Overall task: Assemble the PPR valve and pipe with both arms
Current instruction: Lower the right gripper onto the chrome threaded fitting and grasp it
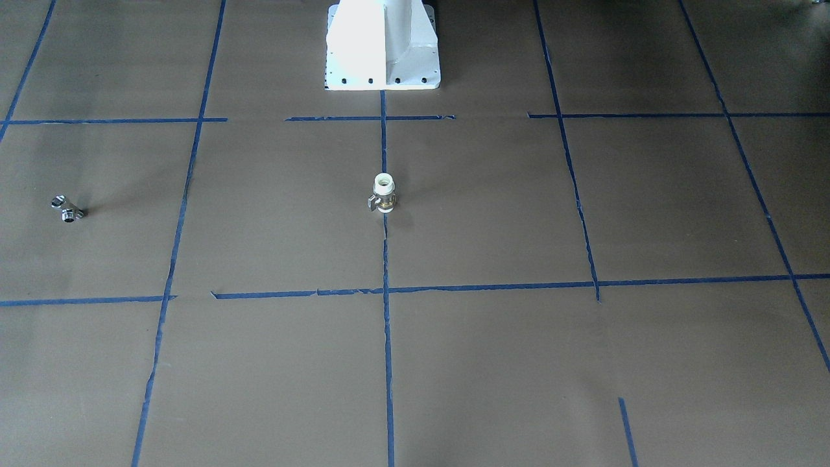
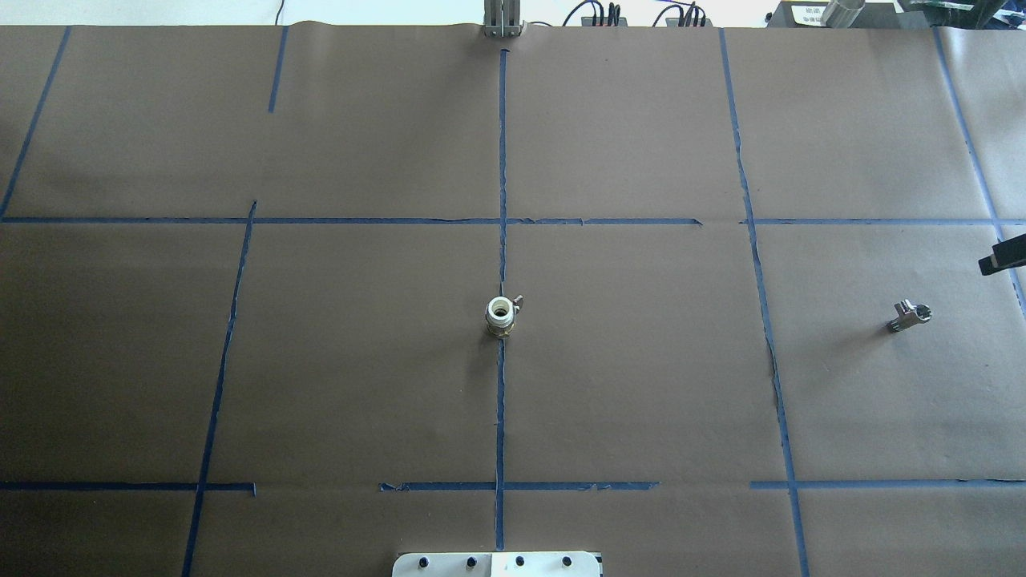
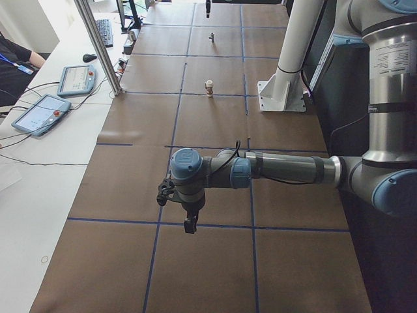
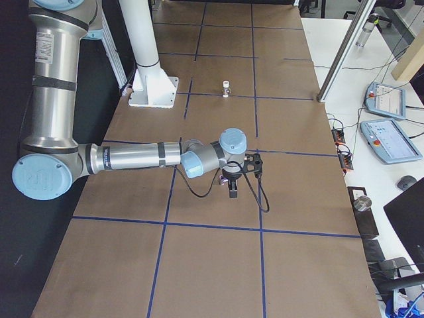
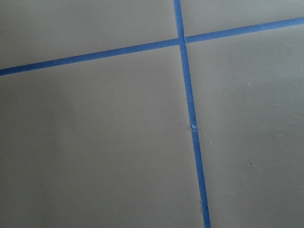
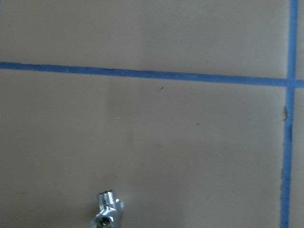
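The PPR valve stands upright on the centre tape line, white end up and lever to the side; it also shows in the overhead view. The pipe, a small chrome T fitting, lies on the paper far to my right and also shows in the front-facing view. It sits at the bottom edge of the right wrist view. My right gripper hovers near it; only a black tip shows overhead. My left gripper hangs over bare paper at the left end, far from both parts. I cannot tell either gripper's state.
The white pedestal base stands at the robot's side of the table. Blue tape lines grid the brown paper. Teach pendants and cables lie on the white bench beyond the far edge, by an aluminium post.
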Action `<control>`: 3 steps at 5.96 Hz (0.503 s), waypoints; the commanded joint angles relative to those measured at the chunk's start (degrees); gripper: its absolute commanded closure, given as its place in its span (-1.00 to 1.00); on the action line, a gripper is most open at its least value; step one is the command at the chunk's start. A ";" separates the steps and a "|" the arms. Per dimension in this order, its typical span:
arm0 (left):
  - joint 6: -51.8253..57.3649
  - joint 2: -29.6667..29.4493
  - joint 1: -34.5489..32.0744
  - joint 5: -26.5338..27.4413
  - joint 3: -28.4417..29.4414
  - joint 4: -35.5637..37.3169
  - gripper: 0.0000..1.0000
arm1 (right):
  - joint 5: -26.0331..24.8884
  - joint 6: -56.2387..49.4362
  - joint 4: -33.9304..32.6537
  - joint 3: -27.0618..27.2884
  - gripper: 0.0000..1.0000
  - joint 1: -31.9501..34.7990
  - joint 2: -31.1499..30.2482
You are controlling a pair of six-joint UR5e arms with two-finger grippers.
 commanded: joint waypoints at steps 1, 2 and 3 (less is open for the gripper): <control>-0.18 -0.03 -0.02 -0.49 -0.07 0.00 -1.00 | -6.02 7.17 6.32 -0.25 -1.00 -9.03 -0.06; -0.52 -0.11 0.07 -0.49 -0.07 0.00 -1.00 | -7.63 7.19 6.33 -0.17 -1.00 -11.07 -0.05; -0.62 -0.11 -0.02 -0.49 -0.07 0.00 -1.00 | -7.99 6.75 6.33 -0.17 -1.00 -12.66 -0.14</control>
